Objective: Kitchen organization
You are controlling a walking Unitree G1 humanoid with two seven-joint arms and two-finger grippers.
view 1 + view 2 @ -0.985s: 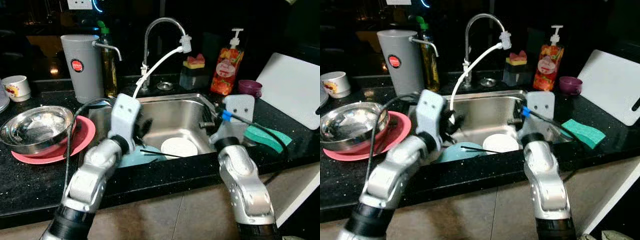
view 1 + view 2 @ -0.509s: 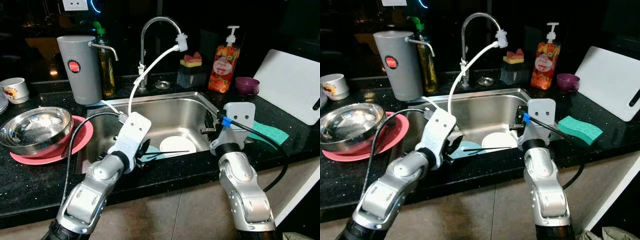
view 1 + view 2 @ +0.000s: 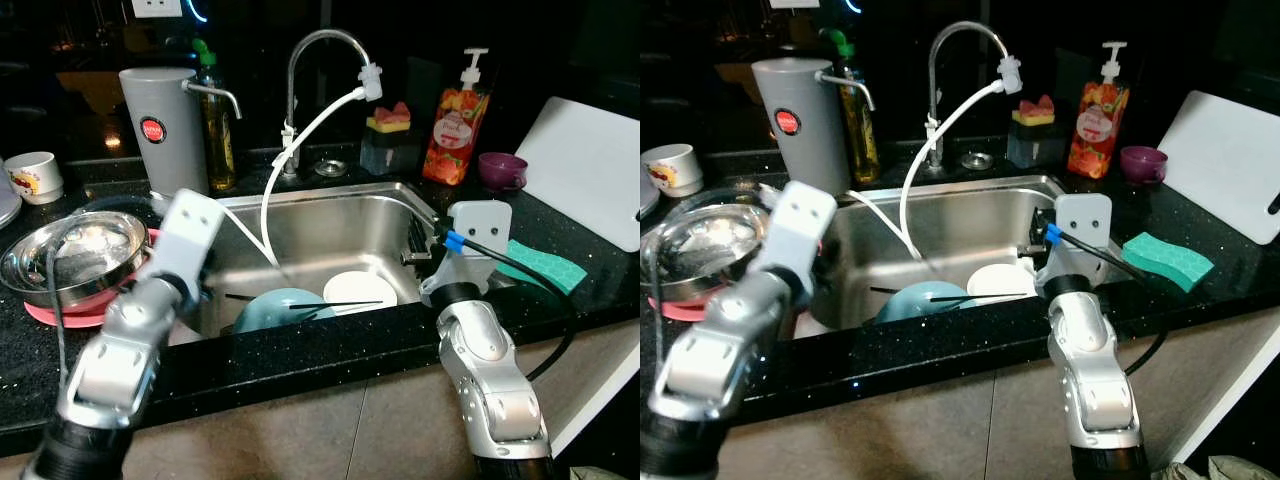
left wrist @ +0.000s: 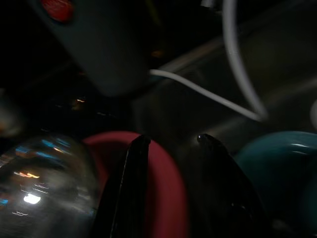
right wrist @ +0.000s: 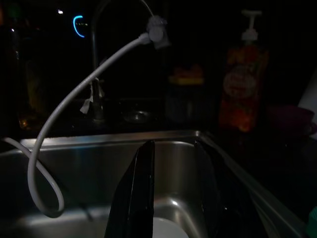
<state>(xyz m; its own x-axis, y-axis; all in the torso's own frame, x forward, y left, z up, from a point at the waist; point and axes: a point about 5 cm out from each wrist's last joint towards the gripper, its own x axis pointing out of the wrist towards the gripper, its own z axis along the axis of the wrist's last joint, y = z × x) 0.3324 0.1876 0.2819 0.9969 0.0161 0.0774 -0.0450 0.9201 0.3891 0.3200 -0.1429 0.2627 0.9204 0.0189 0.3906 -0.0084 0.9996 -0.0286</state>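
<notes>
A teal bowl [image 3: 278, 308] and a white plate [image 3: 358, 290] lie in the steel sink [image 3: 330, 225], with a black chopstick [image 3: 335, 304] resting across them. A steel bowl [image 3: 70, 252] sits on a red plate [image 3: 58, 314] on the counter to the left. My left gripper [image 4: 173, 141] hovers open over the red plate's [image 4: 163, 188] right edge, next to the sink's left rim, holding nothing. My right gripper [image 5: 173, 146] is open and empty at the sink's right rim, pointing toward the faucet [image 5: 99, 29]. A green sponge [image 3: 540, 265] lies to the right of that arm.
Along the back stand a grey water dispenser [image 3: 165, 130], an oil bottle [image 3: 218, 135], the faucet with a white hose [image 3: 310, 135], a sponge holder [image 3: 388, 145], a soap bottle [image 3: 455, 130] and a purple cup [image 3: 500, 172]. A white cutting board [image 3: 590, 170] leans at right; a mug [image 3: 33, 175] sits far left.
My left arm has swung left, from above the teal bowl at the sink's front to the red plate's edge. The right arm has stayed at the sink's right rim.
</notes>
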